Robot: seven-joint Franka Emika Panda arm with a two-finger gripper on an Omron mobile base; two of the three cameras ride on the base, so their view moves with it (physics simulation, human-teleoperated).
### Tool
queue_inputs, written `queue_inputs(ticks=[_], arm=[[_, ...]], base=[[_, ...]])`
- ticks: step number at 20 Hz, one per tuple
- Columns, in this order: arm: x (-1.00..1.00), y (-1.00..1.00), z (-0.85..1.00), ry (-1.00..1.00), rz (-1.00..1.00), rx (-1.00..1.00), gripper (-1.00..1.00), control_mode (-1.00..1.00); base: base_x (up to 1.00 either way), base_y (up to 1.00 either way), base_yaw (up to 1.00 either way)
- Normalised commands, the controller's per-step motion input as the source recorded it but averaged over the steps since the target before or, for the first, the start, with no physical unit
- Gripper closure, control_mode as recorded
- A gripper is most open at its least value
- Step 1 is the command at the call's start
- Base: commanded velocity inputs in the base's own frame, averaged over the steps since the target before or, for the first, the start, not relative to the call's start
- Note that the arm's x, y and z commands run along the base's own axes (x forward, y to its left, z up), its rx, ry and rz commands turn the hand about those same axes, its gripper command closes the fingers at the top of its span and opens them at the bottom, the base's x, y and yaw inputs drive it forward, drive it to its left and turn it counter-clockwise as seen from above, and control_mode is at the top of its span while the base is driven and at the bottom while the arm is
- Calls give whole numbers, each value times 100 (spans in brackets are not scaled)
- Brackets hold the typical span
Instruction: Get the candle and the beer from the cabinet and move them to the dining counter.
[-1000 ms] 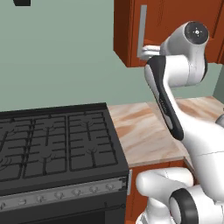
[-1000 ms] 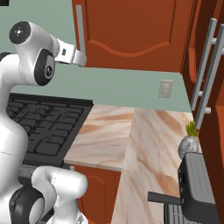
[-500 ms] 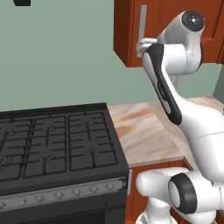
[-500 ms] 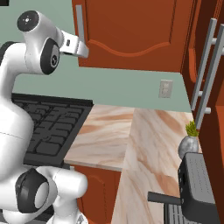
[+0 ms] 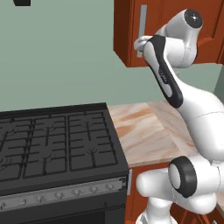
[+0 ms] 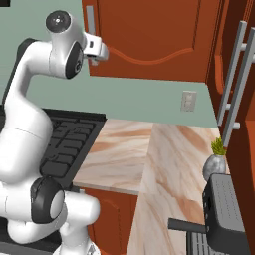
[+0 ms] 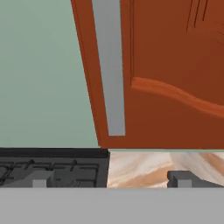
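The cabinet (image 5: 131, 30) fills the upper right of your left base view, its reddish-brown door shut, and its grey bar handle (image 5: 142, 24) stands upright near the door's left edge. In your right base view the same cabinet (image 6: 159, 35) spans the top of the frame, with the handle (image 6: 90, 17) at upper left, just beside the robot's hand. The gripper (image 6: 102, 51) sits just beside that handle, level with its lower part (whether it touches, you cannot tell from either base view).

In your hand view the handle (image 7: 109, 65) runs down the upper middle of the frame, and the arched panel of the door curves away to the right. The two finger tips (image 7: 40, 179) rise near the bottom, one at lower left and one at lower right, well apart: the jaws stand wide and hold nothing.

Below the cabinet, the black stove (image 5: 52, 148) takes the lower left of your left base view, with the marble-veined worktop (image 5: 144, 131) just beside it to the right. At the lower right of your right base view, a small plant in a grey pot (image 6: 215, 162) stands on that worktop.
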Motion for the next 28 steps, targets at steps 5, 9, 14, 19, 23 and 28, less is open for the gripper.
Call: queue_inputs(ticks=[5, 9, 14, 19, 23, 28], arm=[[57, 4, 0, 0, 3, 0, -100, -100], [59, 14, 4, 0, 0, -1, -100, -100], [54, 4, 1, 2, 0, 0, -100, -100], [34, -2, 0, 0, 0, -4, -100, -100], [32, 3, 0, -1, 0, -7, -100, -100], [35, 16, -5, -9, 0, -7, 100, -100]], base=[[0, 0, 0], [0, 0, 0], [0, 0, 0], [0, 0, 0], [0, 0, 0], [0, 0, 0]])
